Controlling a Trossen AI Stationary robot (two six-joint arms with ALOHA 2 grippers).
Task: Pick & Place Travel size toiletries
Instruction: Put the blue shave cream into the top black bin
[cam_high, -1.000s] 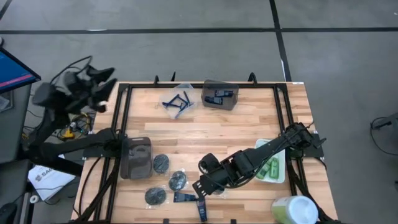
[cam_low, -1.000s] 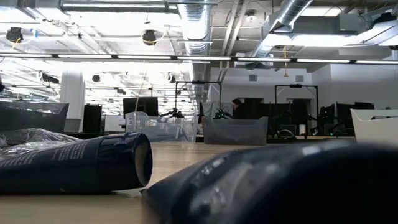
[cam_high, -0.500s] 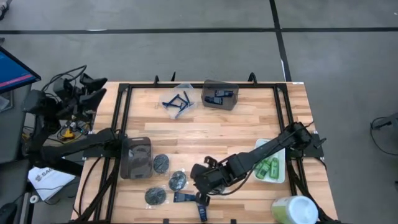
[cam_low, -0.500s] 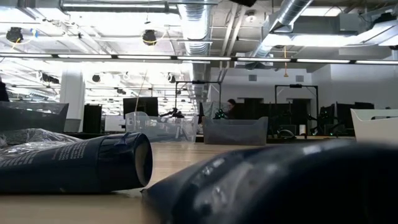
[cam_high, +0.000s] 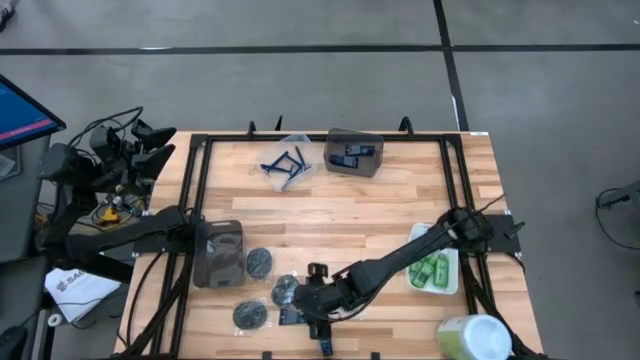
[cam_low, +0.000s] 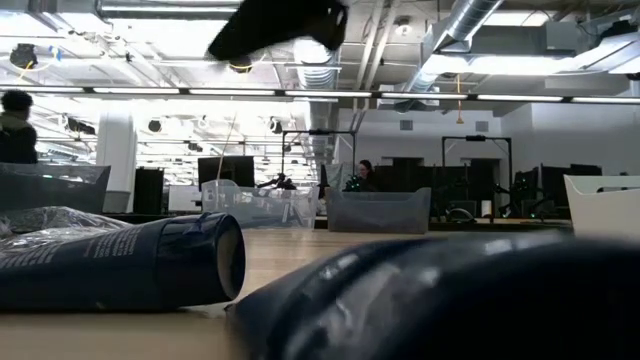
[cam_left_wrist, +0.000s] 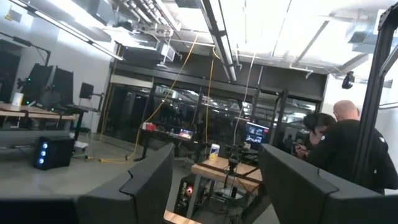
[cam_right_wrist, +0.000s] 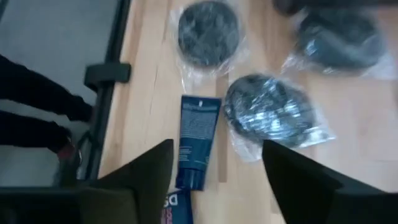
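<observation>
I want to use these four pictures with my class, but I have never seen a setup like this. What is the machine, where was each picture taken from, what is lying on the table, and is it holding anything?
It is a robot with two dark jointed arms at a wooden slatted table. One picture looks straight down, one sits at table height, and two come from cameras on the wrists.

On the table lie dark round discs in clear wrap, a dark navy tube, thin blue razors in a clear bin, a grey bin and a white rectangular tray of bright green mini bottles.

The right hand hangs open over the tube and holds nothing. The left hand is raised off the table's left edge, open and empty, facing the room.
</observation>
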